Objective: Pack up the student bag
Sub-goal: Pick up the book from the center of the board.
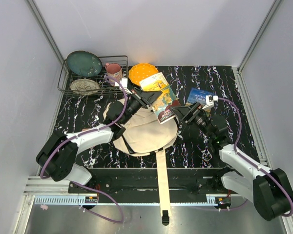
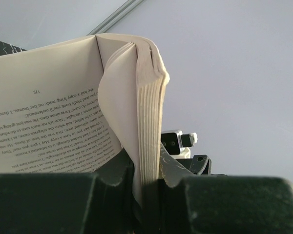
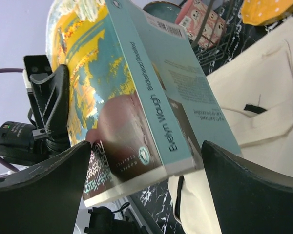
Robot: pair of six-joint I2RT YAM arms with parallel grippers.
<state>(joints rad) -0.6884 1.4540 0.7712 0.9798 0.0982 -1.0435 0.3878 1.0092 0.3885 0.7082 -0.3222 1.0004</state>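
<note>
The black, white-veined desk (image 1: 88,122) carried everything. At its middle lay the student bag (image 1: 146,131), cream canvas and flattened, with one long webbing strap (image 1: 162,190) trailing from it over the desk's near edge. Beyond the bag's far left corner stood a wire rack (image 1: 62,81). Over the bag's far edge a paperback (image 1: 162,100) hung tilted in the air (the spine read Evelyn Waugh in the right wrist view). The left tool (image 1: 147,97) was closed tight on it, a sheaf of pages pinched between its fingers (image 2: 63,200) and the book splayed partly open. At the bag's far right, the right tool (image 1: 182,113) stood with jaws spread wide. The paperback's lower corner lay between them, but we could not tell whether either finger touched it. A green plate (image 1: 84,63) sat in the rack. An orange dish (image 1: 142,73) lay beyond the bag, and a blue book (image 1: 199,95) off its far right. A pink mug (image 1: 114,71) stood in the rack.
</note>
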